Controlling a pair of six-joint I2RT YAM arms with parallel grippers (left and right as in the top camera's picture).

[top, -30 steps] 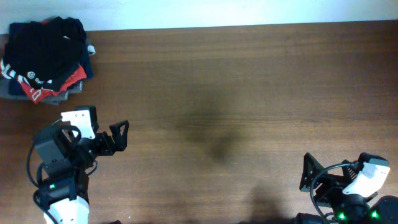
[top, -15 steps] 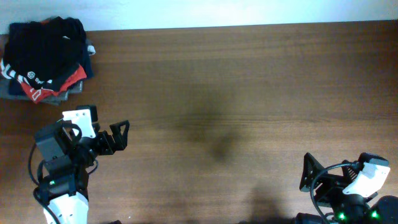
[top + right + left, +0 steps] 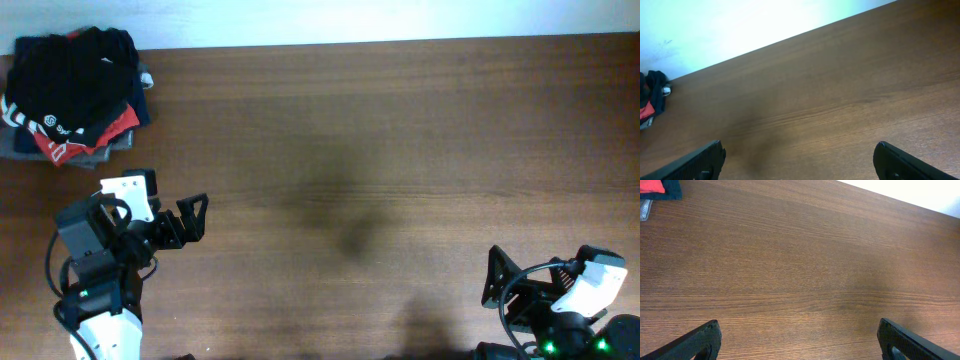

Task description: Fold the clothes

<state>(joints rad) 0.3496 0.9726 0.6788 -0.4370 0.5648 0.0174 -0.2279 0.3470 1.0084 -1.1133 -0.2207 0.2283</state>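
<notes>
Both arms sit at the near edge of the table (image 3: 400, 110). My left gripper (image 3: 197, 218) is at eight o'clock and my right gripper (image 3: 492, 277) at five, each with jaws spread wide and holding nothing. The black T-shirt (image 3: 78, 72) lies crumpled atop a pile (image 3: 100, 148) in the ten o'clock corner. The step in hand, I judge, is fetching it. I should send the left arm, pinch only the top black layer near an edge, and draw it to the bare centre without dragging the red garment (image 3: 122, 121) along.

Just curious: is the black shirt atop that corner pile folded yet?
Not folded: the black shirt lies bunched and rumpled atop the pile.
</notes>
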